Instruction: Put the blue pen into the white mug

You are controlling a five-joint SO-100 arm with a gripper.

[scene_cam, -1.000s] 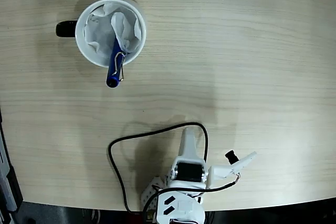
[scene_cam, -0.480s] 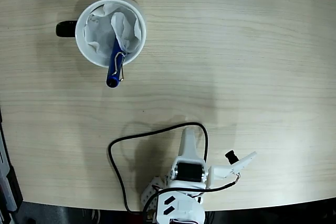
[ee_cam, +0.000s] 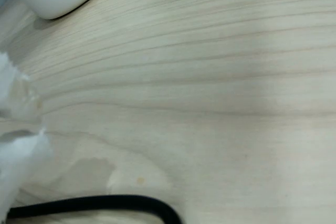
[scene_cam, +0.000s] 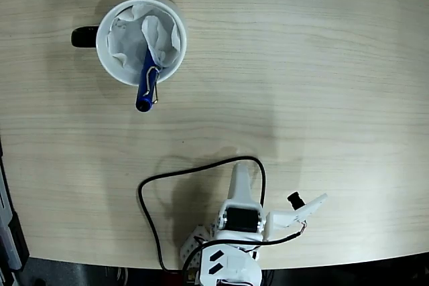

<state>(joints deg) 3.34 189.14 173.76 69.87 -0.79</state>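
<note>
wooden table [scene_cam: 322,85]; blue pen [scene_cam: 147,84] in white mug [scene_cam: 107,58]

In the fixed view we see a round white ceramic mug [scene_cam: 141,41] standing upright on the wooden table at the upper left, its black handle pointing left and crumpled white paper lining its inside. A slim glossy metallic-blue pen [scene_cam: 147,85] with a silver wire clip leans in it, one end buried in the paper, the capped end sticking out over the mug's lower rim. In the wrist view we see only the mug's white base at the top left.
</note>
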